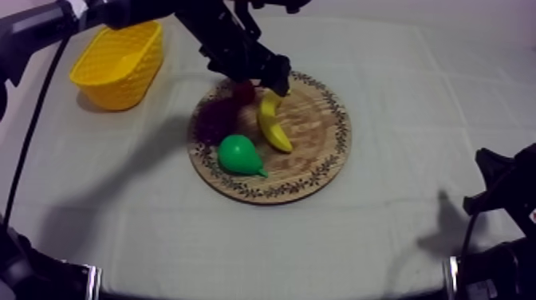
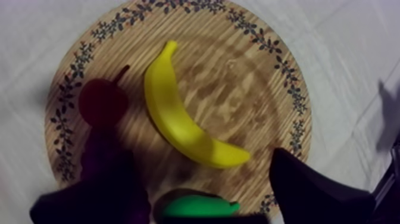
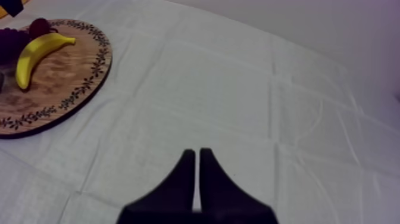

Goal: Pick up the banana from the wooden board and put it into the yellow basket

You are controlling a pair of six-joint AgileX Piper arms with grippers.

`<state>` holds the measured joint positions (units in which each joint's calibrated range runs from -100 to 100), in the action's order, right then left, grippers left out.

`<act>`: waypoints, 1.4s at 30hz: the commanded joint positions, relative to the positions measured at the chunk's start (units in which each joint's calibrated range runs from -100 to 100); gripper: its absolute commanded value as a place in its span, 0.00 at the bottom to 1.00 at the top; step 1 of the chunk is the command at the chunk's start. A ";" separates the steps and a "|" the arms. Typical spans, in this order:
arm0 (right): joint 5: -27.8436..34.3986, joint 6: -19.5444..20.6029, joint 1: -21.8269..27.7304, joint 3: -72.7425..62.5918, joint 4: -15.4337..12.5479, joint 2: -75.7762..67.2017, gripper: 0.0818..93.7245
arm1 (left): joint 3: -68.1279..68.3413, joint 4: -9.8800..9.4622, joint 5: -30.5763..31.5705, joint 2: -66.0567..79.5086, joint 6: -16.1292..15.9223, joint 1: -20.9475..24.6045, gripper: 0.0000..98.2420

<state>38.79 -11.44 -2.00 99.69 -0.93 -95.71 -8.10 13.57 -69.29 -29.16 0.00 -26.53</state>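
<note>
A yellow banana (image 1: pixel 273 124) lies on the round wooden board (image 1: pixel 315 128) with a green pear (image 1: pixel 239 154), dark grapes (image 1: pixel 214 120) and a small red fruit (image 1: pixel 243 92). My left gripper (image 1: pixel 269 80) hangs over the banana's far end. In the left wrist view its fingers (image 2: pixel 309 190) stand apart on either side of the banana (image 2: pixel 178 125), so the left gripper (image 2: pixel 189 148) is open and holds nothing. The yellow basket (image 1: pixel 120 64) sits at the far left. My right gripper (image 3: pixel 196 156) is shut on nothing over bare cloth.
In the left wrist view the small red fruit (image 2: pixel 101 101) lies just beside the banana and the pear (image 2: pixel 196 207) sits close below it. From the right wrist view the board (image 3: pixel 65 77) is well away across the cloth. Bare cloth lies between board and basket.
</note>
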 commanded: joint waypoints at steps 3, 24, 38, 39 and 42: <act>0.00 -0.02 0.01 -0.03 0.02 -0.05 0.00 | 0.74 -0.45 0.72 0.16 1.61 -0.31 0.79; 0.00 -0.02 -0.07 -0.03 0.02 -0.05 0.00 | 0.58 -2.03 -0.19 -4.58 5.76 -1.54 0.67; 0.00 -0.02 -0.20 -0.03 0.02 -0.05 0.00 | -7.43 0.74 -1.59 -14.07 4.97 -0.73 0.65; 0.00 -0.02 -0.20 -0.03 0.02 -0.05 0.00 | -8.33 0.88 -1.90 -14.92 5.04 -0.68 0.65; 0.00 -0.02 -0.21 -0.03 0.02 -0.05 0.00 | -10.28 1.24 -2.63 -17.02 5.24 -0.58 0.65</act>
<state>38.79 -11.44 -2.20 99.69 -0.93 -95.71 -17.79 14.74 -71.75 -45.25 5.19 -27.16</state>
